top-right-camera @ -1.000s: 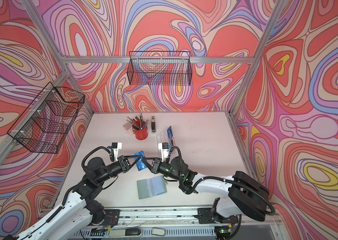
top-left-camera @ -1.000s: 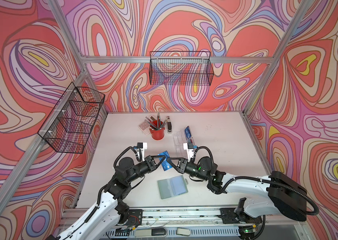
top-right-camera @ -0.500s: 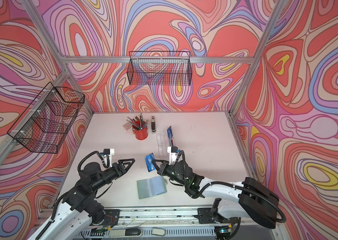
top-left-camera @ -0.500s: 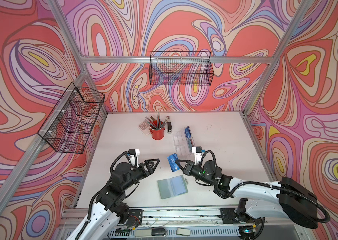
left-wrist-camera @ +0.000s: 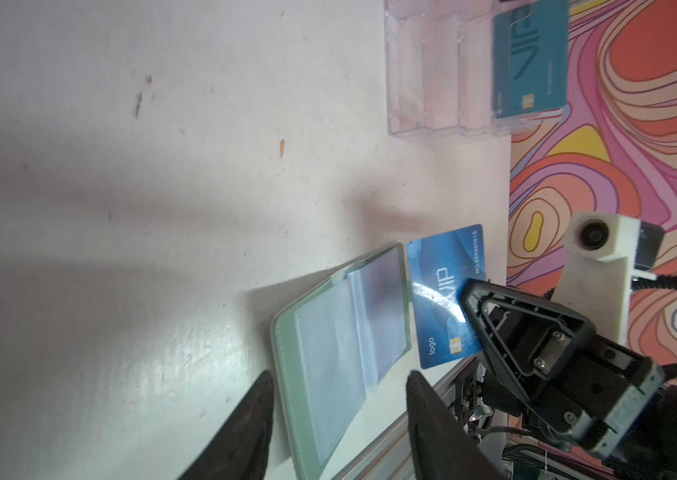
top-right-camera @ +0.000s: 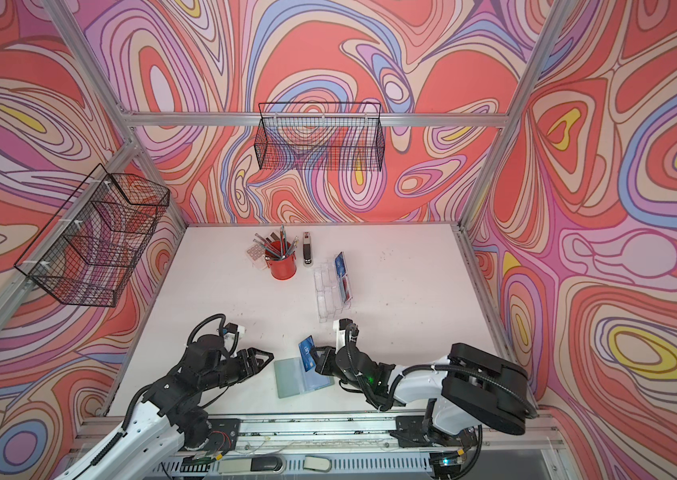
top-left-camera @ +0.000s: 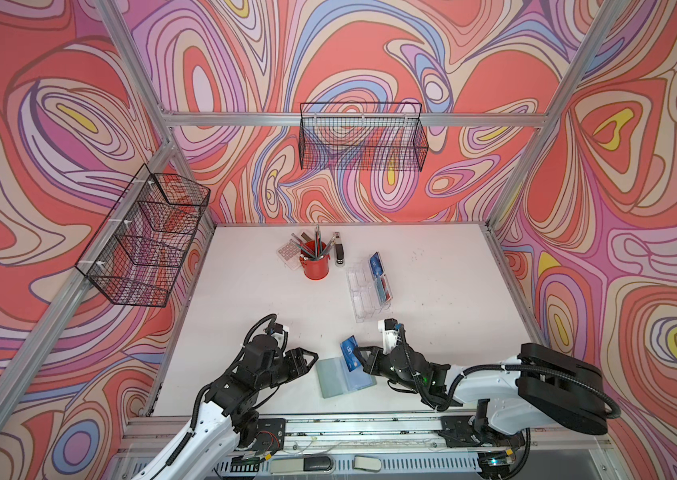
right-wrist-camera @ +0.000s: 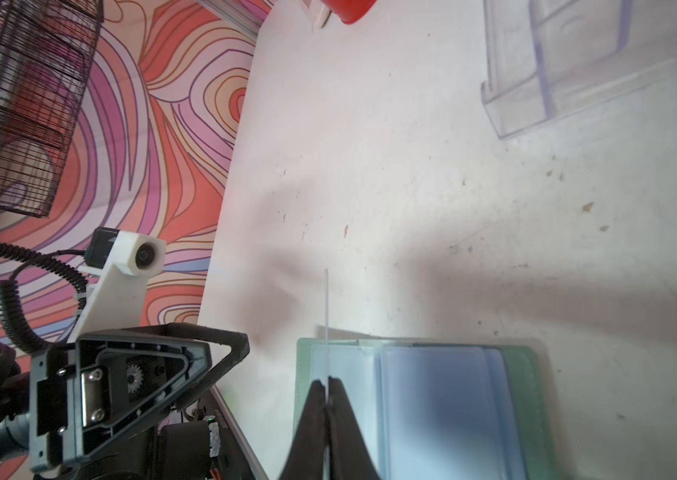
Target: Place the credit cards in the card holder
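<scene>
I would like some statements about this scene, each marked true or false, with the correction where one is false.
1. The right gripper is shut on a blue card. True.
2. The card holder lies closed on the table. False: it lies open, with its clear sleeves showing.
3. The left gripper holds a card. False: its jaws are open and empty, beside the card holder.
4. The clear stand holds a teal card. True.

Glossy plastic card (left-wrist-camera: 438,303), matt leather-like holder (left-wrist-camera: 328,345)
</scene>
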